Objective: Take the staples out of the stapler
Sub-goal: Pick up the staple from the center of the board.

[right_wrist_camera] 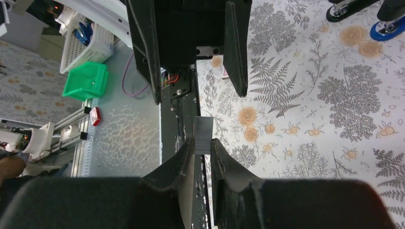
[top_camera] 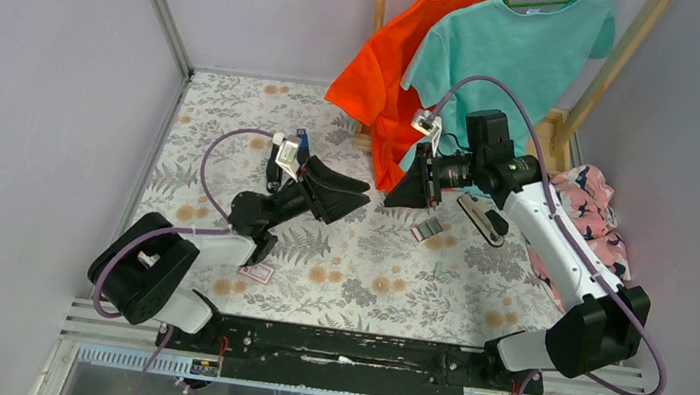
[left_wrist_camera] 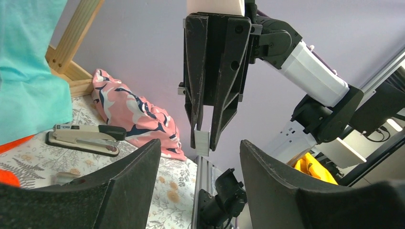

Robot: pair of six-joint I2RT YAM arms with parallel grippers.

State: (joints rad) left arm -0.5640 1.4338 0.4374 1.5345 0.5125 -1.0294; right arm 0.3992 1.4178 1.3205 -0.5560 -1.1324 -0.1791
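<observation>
A: The right tool [top_camera: 390,200] pinches a staple strip [right_wrist_camera: 203,135] at its very tips, up in mid-air. The stapler [top_camera: 481,219] lies behind it on the tabletop [top_camera: 336,276].

B: The left tool [top_camera: 364,195] stands wide, facing the strip from just short of it. It should close squarely on the free end before the right one lets go. A skewed pinch could snap or drop the strip.

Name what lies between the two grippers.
The staples, pinched in the right gripper, point at the left gripper, whose jaws are open; the left wrist view shows it.
</observation>
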